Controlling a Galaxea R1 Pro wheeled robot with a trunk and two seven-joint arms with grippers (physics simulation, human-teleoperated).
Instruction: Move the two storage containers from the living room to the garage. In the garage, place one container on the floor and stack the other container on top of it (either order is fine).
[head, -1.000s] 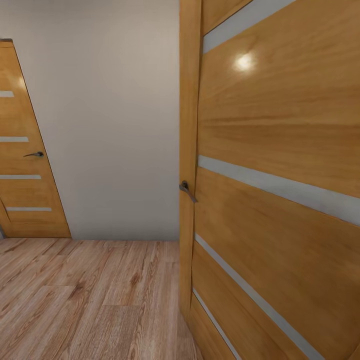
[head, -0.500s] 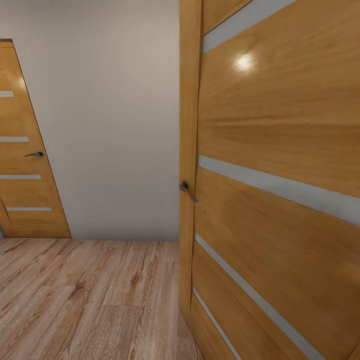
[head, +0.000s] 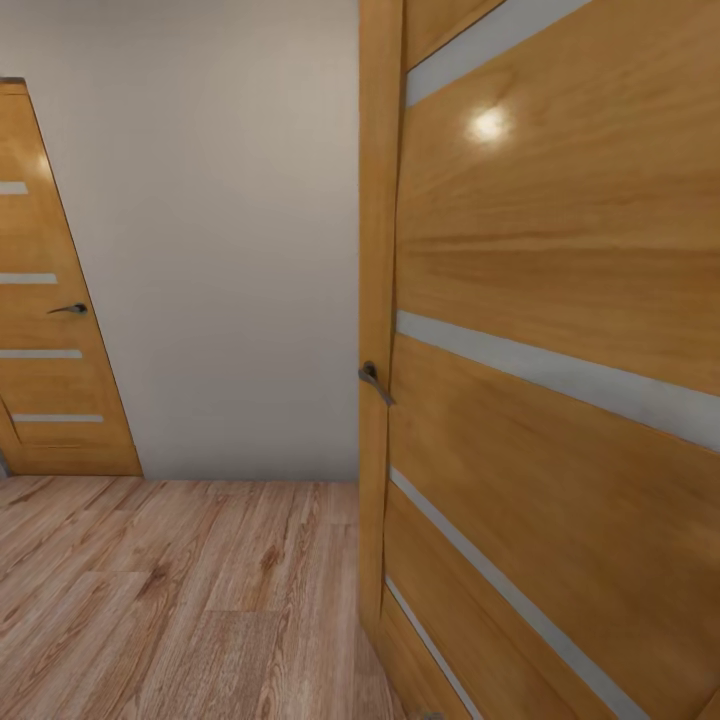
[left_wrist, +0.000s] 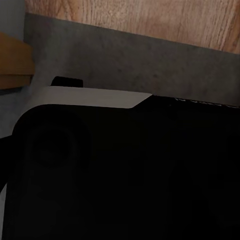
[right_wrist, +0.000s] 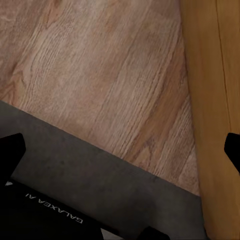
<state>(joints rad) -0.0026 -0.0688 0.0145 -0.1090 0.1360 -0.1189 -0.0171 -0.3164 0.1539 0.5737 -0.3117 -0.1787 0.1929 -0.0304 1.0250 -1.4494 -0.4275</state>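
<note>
A wooden door (head: 560, 380) with a metal handle (head: 374, 381) stood close on the right, another door (head: 50, 300) far left, plank floor (head: 180, 590) between; right gripper (right_wrist: 125, 150) fingers spread apart over the planks; left gripper's state could not be told

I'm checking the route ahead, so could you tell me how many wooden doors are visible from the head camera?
2: a near door on the right, seen at an angle, and a far door at the left edge, partly cut off. Others may lie outside the frame.
</note>
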